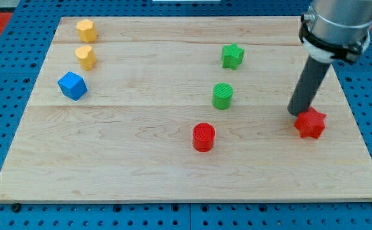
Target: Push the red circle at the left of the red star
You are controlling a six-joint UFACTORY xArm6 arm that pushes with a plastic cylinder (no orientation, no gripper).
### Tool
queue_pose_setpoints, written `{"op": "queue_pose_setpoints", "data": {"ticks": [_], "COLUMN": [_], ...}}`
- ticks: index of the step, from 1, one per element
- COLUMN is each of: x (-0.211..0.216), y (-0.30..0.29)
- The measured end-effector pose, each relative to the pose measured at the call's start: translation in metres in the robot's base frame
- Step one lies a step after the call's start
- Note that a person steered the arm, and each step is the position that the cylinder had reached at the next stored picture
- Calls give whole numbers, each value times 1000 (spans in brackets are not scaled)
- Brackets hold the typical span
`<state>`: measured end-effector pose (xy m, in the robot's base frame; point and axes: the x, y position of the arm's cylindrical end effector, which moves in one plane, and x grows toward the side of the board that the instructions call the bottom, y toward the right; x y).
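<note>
Sitting lower centre, the red circle [203,137] looks light and slidey, best nudged on its left flank; my tip [295,112], a clawless rod, touches the red star [311,124].

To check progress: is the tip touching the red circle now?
No, my tip stands beside the red star, far right of the red circle.

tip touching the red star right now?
Cannot tell. In the camera view my tip sits right at the upper-left edge of the red star, with no visible gap, but the one angle cannot confirm real contact.
</note>
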<state>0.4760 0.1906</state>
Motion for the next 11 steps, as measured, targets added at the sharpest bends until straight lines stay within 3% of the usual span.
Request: {"op": "queue_pose_setpoints", "data": {"ticks": [2, 3, 4, 5, 7, 8, 9, 10, 11], "x": [-14, 35, 43, 9, 11, 50, 49, 21, 24], "y": [35, 24, 1, -27, -213, -191, -124, -142, -117]}}
